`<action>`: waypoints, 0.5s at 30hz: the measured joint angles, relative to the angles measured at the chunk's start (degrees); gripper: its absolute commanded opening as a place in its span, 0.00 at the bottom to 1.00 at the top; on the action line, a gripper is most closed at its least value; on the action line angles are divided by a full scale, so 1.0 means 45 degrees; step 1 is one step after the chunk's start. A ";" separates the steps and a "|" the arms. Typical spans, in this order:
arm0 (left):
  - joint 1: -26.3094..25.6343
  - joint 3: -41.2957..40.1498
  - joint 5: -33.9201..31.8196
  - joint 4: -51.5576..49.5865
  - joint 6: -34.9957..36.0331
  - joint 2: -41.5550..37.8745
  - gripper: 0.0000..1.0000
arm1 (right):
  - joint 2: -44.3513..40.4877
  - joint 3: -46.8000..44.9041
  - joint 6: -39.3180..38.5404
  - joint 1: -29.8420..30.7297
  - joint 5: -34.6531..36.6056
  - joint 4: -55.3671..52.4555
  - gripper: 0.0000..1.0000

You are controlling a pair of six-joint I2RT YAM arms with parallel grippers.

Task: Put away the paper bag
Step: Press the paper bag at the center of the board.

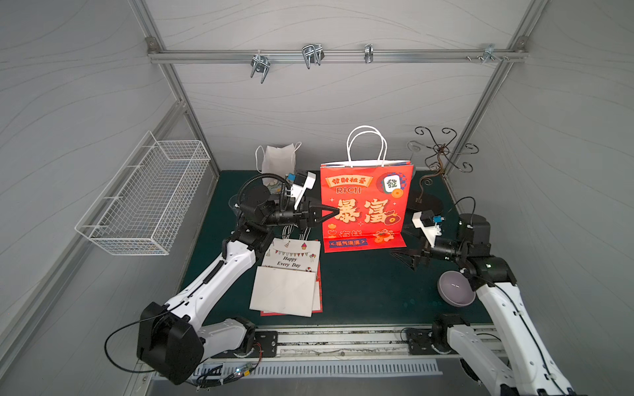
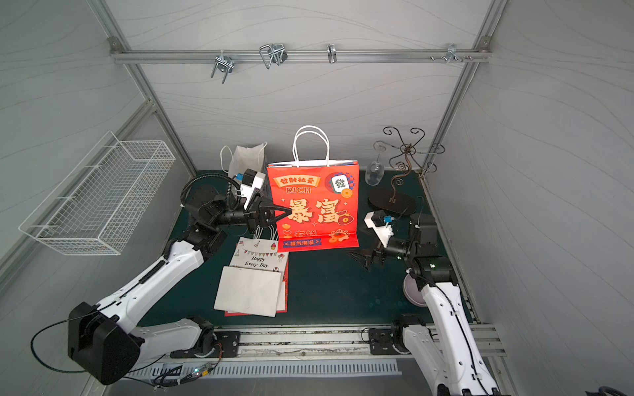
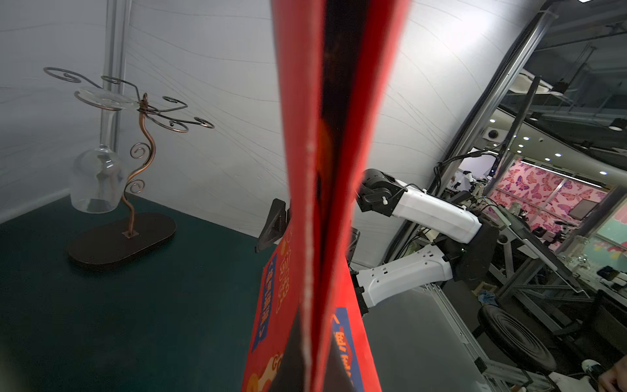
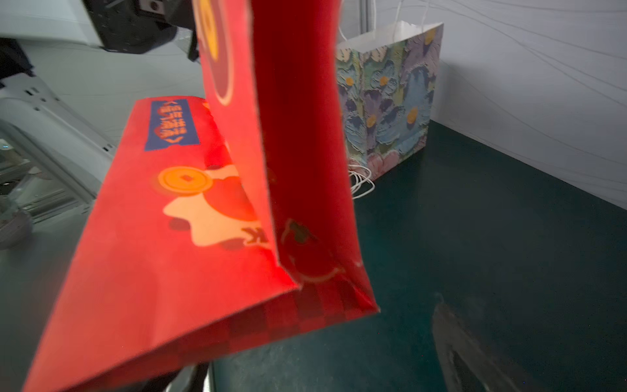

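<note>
We count five paper bags: one red bag (image 1: 365,205) held in the air, one floral bag (image 1: 274,161) behind it, and three lying flat in a pile (image 1: 284,291) in front of it. Four hooks (image 1: 312,55) hang above the red bag. Left of it is one wire basket (image 1: 144,199); right of it are one stand (image 1: 442,151), one wine glass (image 2: 374,173) and one bowl (image 1: 453,291).

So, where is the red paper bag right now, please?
In both top views the red paper bag is held in the air centrally, its edge pinched by the left gripper, the right gripper open nearby.
</note>
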 measured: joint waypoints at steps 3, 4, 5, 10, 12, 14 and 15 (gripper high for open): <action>-0.0126 0.0131 0.0306 0.0393 -0.0505 0.0282 0.00 | 0.0554 0.0627 0.0068 0.0364 -0.0894 0.0204 0.95; -0.0165 0.0141 0.0374 0.0461 -0.0617 0.0340 0.00 | 0.0709 0.0792 0.0102 0.0476 -0.1112 0.0287 0.93; -0.0209 0.0160 0.0427 0.0515 -0.0724 0.0398 0.00 | 0.0850 0.0937 0.0155 0.0578 -0.1316 0.0408 0.90; -0.0243 0.0238 0.0529 0.0753 -0.1093 0.0486 0.00 | 0.1156 0.1175 0.0500 0.0811 -0.1977 0.0937 0.67; -0.0243 0.0238 0.0534 0.0933 -0.1209 0.0505 0.00 | 0.1258 0.1214 0.0612 0.0840 -0.2200 0.1122 0.53; -0.0243 0.0248 0.0529 0.1098 -0.1311 0.0559 0.00 | 0.1345 0.1263 0.0758 0.0860 -0.2346 0.1302 0.46; -0.0243 0.0248 0.0529 0.1151 -0.1370 0.0588 0.00 | 0.1370 0.1268 0.0840 0.0869 -0.2424 0.1389 0.43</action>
